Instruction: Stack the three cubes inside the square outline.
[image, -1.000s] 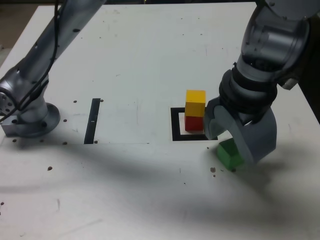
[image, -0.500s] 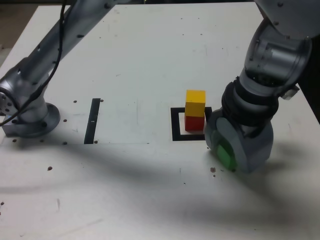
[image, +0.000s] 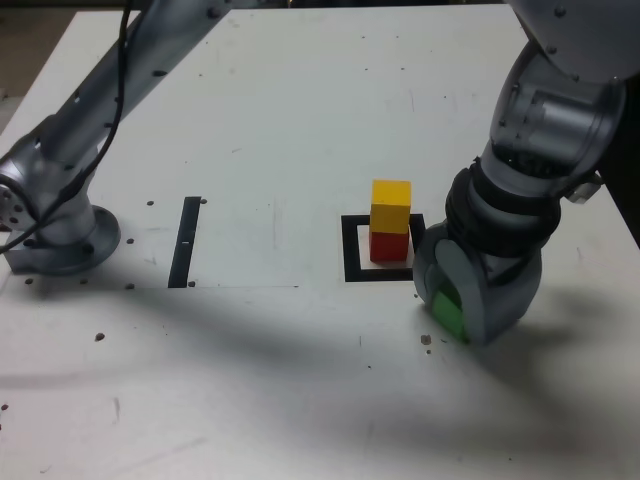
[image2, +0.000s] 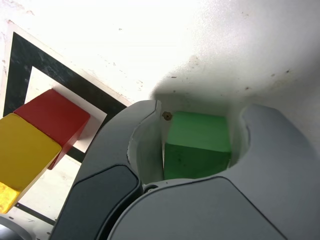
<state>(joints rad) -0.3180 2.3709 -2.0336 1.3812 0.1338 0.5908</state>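
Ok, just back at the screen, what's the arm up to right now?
The gripper is down on the table with its jaws around the green cube, which sits just outside the square outline, on the exterior view's right. In the wrist view the jaws look closed against the cube's sides. The cube does not look lifted. Inside the outline, the yellow cube already sits on the red cube, so green is the last one to go on.

A white table (image: 280, 120) carries the red cube (image: 390, 246), green cube (image: 449, 313) and arm base (image: 62, 240).
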